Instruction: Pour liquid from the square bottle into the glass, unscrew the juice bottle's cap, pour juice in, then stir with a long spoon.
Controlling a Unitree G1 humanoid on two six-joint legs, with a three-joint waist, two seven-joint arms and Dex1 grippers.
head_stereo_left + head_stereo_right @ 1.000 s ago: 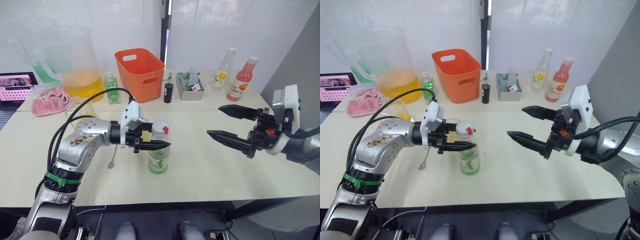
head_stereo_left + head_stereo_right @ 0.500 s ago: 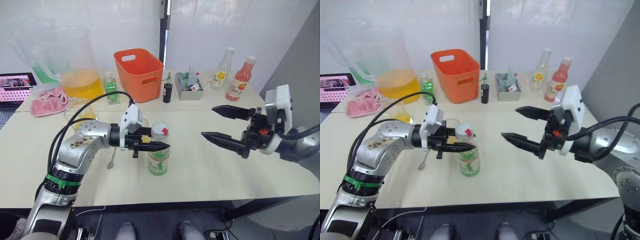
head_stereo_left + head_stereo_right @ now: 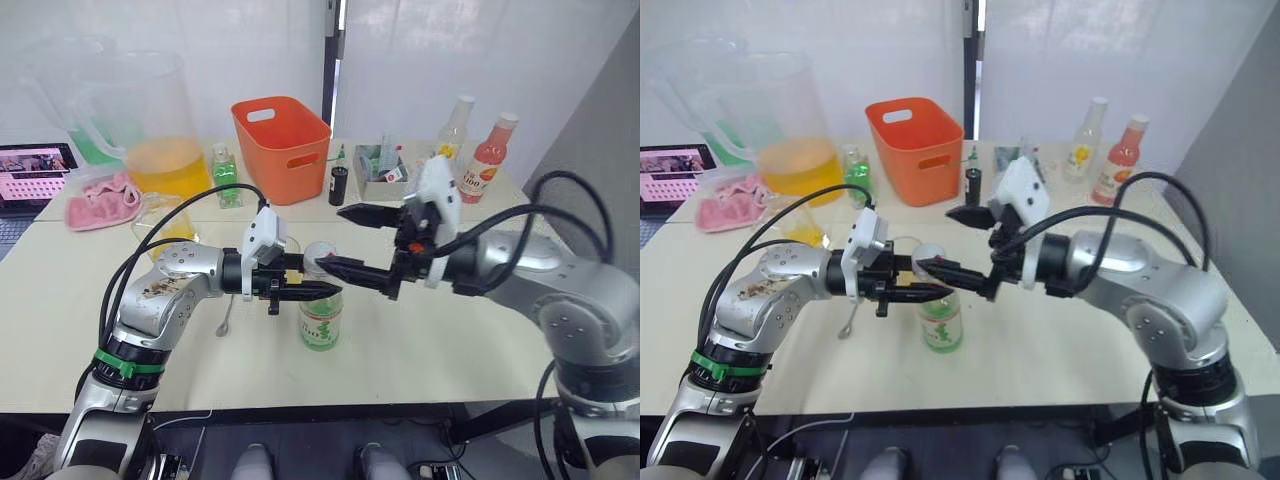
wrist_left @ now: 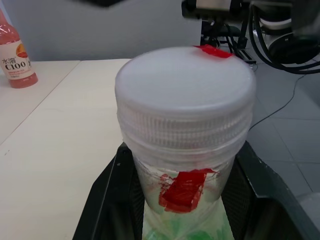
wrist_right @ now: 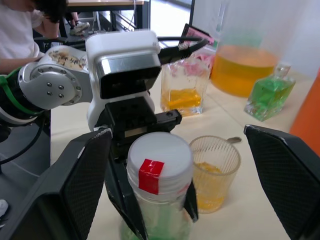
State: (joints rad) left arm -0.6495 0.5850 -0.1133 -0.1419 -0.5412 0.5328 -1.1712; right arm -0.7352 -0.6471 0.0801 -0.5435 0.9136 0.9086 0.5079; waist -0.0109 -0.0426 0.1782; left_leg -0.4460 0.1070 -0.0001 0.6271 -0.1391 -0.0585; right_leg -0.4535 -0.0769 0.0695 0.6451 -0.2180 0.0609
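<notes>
The juice bottle (image 3: pixel 320 322) stands upright near the table's front middle, with its white cap (image 3: pixel 320 254) on. My left gripper (image 3: pixel 308 290) is shut on the bottle's neck just under the cap (image 4: pixel 185 85). My right gripper (image 3: pixel 329 237) reaches in from the right and is wide open, one finger on each side of the cap (image 5: pixel 160 159). Its near fingertip is right at the cap. The glass (image 5: pixel 214 172) stands just behind the bottle and holds yellow liquid. The square bottle (image 5: pixel 182 92) stands further back left. The long spoon (image 3: pixel 225 315) lies under my left forearm.
An orange basket (image 3: pixel 282 145), a big pitcher (image 3: pixel 165 130), a small green bottle (image 3: pixel 225 180) and a pink cloth (image 3: pixel 100 200) line the back left. A grey box (image 3: pixel 380 175), a black bottle (image 3: pixel 338 185) and a pink-labelled bottle (image 3: pixel 485 160) stand back right. A person (image 5: pixel 20 30) sits off to my left.
My right arm has swept left across the table, bringing its open gripper from the right side to the juice bottle's cap. My left gripper has just closed on the neck.
</notes>
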